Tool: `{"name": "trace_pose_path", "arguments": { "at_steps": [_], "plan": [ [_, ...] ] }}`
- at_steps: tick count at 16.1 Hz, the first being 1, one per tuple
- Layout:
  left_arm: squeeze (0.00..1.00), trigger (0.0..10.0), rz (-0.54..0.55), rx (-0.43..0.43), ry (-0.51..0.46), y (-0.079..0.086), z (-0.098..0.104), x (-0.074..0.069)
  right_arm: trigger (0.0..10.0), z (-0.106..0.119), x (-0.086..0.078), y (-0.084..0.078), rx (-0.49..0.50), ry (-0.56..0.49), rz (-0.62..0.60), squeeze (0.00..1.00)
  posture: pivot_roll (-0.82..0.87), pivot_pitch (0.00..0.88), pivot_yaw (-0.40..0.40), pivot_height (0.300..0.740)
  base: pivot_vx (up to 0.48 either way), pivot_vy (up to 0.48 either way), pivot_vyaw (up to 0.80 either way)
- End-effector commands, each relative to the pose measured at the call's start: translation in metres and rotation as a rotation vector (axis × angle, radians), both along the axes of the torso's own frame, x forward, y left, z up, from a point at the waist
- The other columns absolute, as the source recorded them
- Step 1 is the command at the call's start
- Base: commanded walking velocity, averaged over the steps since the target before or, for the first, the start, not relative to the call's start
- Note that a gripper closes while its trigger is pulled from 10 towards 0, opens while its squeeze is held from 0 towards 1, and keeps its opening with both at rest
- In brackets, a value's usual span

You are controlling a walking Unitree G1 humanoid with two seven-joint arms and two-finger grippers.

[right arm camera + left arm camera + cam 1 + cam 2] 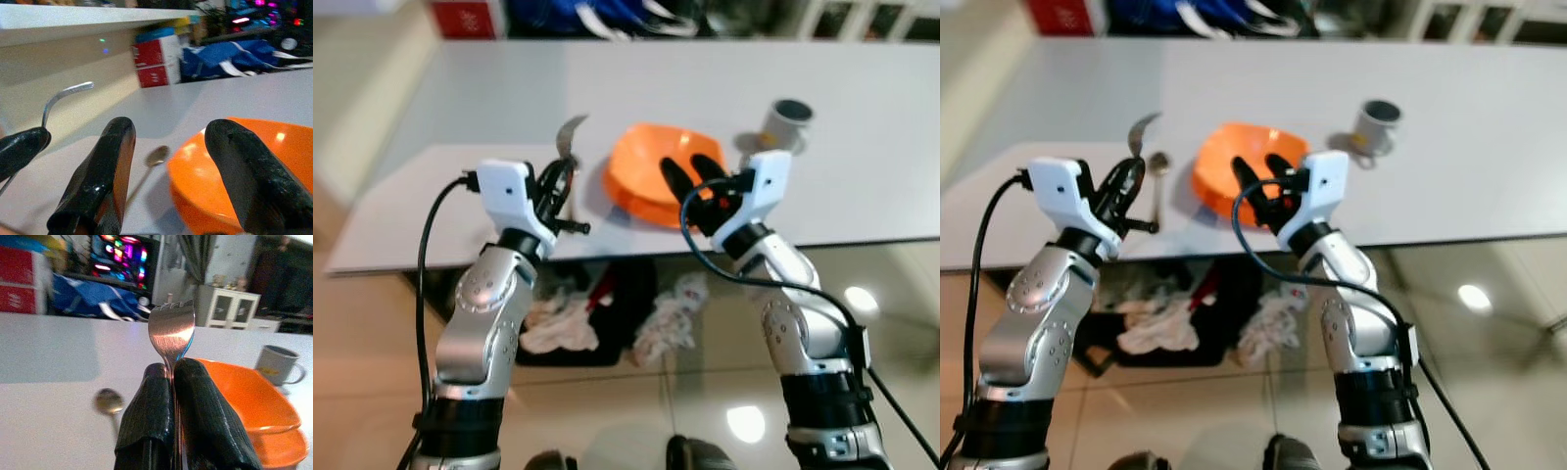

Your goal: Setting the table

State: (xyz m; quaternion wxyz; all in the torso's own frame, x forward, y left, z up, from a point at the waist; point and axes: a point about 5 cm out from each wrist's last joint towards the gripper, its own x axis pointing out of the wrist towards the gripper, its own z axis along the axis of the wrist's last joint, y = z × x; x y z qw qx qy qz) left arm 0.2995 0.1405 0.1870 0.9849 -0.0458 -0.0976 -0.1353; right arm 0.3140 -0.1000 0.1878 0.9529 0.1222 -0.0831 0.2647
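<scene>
My left gripper (pixel 171 369) is shut on the handle of a metal fork (pixel 171 327), whose tines stand up above the table's near left part (pixel 570 132). A spoon (pixel 1157 163) lies on the white table (pixel 450 108) just past that gripper, left of the orange bowl (pixel 651 186). The bowl sits near the front edge. My right gripper (pixel 688 168) hovers open over the bowl's near side, nothing between its fingers (pixel 105 161). A grey mug (pixel 788 122) stands behind and to the right of the bowl.
Under the table's front edge lie crumpled cloths and a black bag (pixel 597 313) on the tiled floor. A red box (pixel 465 18) and a blue bag (pixel 568 15) sit beyond the far edge. A white cabinet (pixel 230 308) stands further back.
</scene>
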Motion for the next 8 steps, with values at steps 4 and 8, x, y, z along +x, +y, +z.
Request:
{"name": "trace_pose_path", "arguments": {
  "at_steps": [4,8],
  "plan": [
    [0.00,10.0,0.097,0.174,0.113,0.007,-0.011,0.027,10.0,0.008,-0.001,-0.009,-0.008,-0.009,-0.053,0.00,-0.10,0.115,0.008,0.740,0.000,0.000,0.00],
    [0.00,10.0,0.172,0.242,0.179,0.010,-0.002,0.065,10.0,0.013,-0.013,-0.008,-0.008,-0.006,-0.062,0.00,-0.12,0.186,0.029,0.740,0.000,0.000,0.00]
  ]
}}
